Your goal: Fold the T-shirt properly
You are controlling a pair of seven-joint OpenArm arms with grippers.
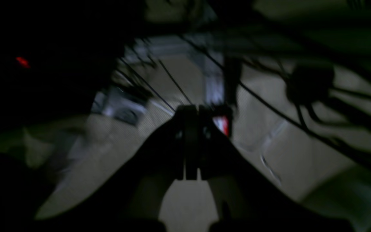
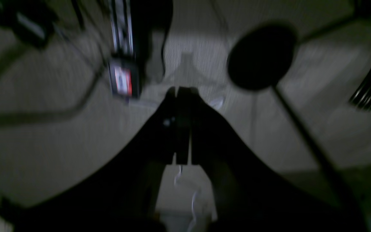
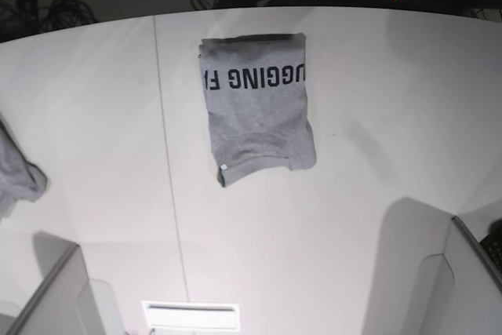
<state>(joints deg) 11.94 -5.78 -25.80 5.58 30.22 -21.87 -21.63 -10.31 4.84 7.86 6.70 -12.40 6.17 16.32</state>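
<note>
Closest to our lens, the left gripper point(image 1: 192, 141) fills its dim wrist view, fingers pressed together on nothing; the right gripper point(image 2: 182, 125) looks the same, tips meeting and empty, though both pictures are dark and blurred. From above, we see the T-shirt point(image 3: 259, 111) folded into a rectangle on the white table point(image 3: 376, 194), lettered side up, toward the table's far edge. Another grey cloth point(image 3: 17, 178) hangs over the table's left edge, well apart from the T-shirt.
</note>
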